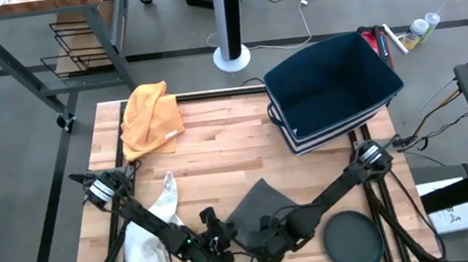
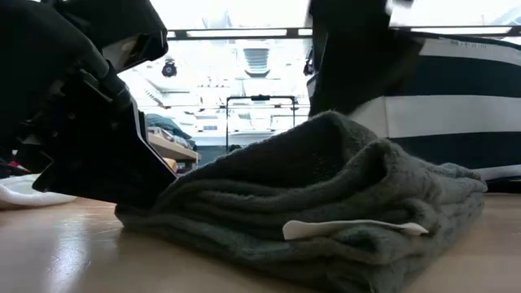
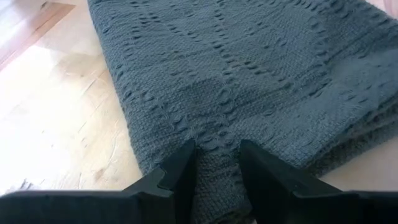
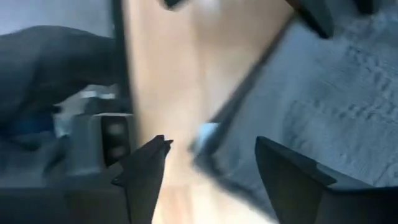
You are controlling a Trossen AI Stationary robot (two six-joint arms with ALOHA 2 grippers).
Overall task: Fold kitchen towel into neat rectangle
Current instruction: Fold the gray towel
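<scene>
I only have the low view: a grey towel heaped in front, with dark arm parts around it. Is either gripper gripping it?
Observer: Yes. The left wrist view shows the left gripper pinched on the grey towel at its edge.
Operator: And the right one?
Observer: The right gripper is open, with nothing between its fingers, beside the towel.
Operator: Any other cloth on the table?
Observer: From above, a yellow cloth lies near the far left corner, apart from the towel.
</scene>
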